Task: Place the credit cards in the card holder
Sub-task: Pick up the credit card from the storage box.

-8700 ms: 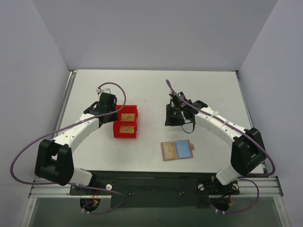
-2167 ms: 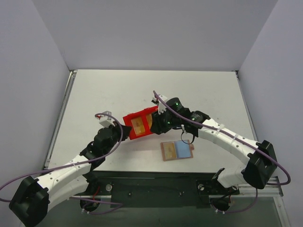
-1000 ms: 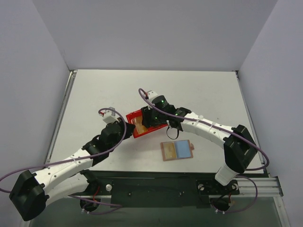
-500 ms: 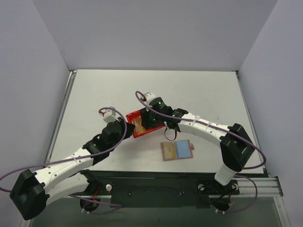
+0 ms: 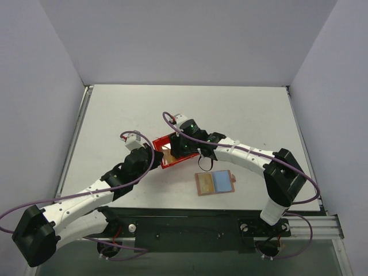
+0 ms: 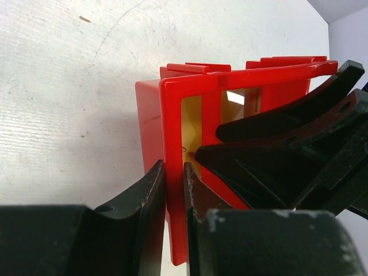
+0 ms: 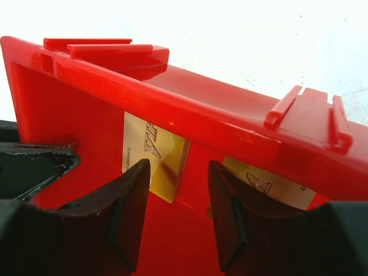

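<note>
Your left fingers [image 5: 154,156] are clenched on one wall of the red bin [image 6: 247,73], one finger outside and one inside. The bin is held tilted above the counter [image 5: 241,115] with its mouth turned toward your right fingers [image 5: 174,150]. Those reach in from the opposite side, spread apart and grasping nothing. A gold card [image 7: 152,149] lies flat against the bin's floor just beyond the right fingertips, its lower corner showing in the gap between them. Whether either tip touches it cannot be told. A second card [image 7: 259,184] rests in the next compartment, past the divider [image 7: 195,167], half hidden behind one right finger. The holder [image 5: 215,183] lies open on the counter, tan and blue faces up. It is on the base side of your right fingers, apart from both pairs.
</note>
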### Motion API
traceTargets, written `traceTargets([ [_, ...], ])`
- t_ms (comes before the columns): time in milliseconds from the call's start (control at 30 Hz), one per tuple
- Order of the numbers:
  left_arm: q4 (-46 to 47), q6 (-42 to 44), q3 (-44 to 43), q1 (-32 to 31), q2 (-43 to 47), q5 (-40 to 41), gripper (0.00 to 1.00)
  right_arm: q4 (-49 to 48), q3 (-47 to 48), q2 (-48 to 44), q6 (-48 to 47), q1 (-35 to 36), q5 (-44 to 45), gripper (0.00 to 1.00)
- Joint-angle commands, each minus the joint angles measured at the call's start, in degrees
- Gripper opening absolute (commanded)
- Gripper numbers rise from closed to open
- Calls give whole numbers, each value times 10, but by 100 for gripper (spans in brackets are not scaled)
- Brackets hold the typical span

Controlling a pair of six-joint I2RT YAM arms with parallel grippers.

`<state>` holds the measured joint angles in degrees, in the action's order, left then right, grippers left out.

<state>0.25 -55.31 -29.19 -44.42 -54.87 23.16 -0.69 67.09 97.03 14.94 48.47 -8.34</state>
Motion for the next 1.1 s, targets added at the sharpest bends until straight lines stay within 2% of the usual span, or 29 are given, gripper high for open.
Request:
traceTargets([
  [0, 110, -8, -49, -12, 6, -51, 0, -25, 11, 7, 4, 7, -32, 41],
  [667, 117, -11, -47, -13, 1, -52, 0, -63, -3, -4, 25, 7, -93, 41],
  [1067, 94, 5, -53, -15, 2, -32, 0, 0, 19, -31, -1, 11, 18, 41],
])
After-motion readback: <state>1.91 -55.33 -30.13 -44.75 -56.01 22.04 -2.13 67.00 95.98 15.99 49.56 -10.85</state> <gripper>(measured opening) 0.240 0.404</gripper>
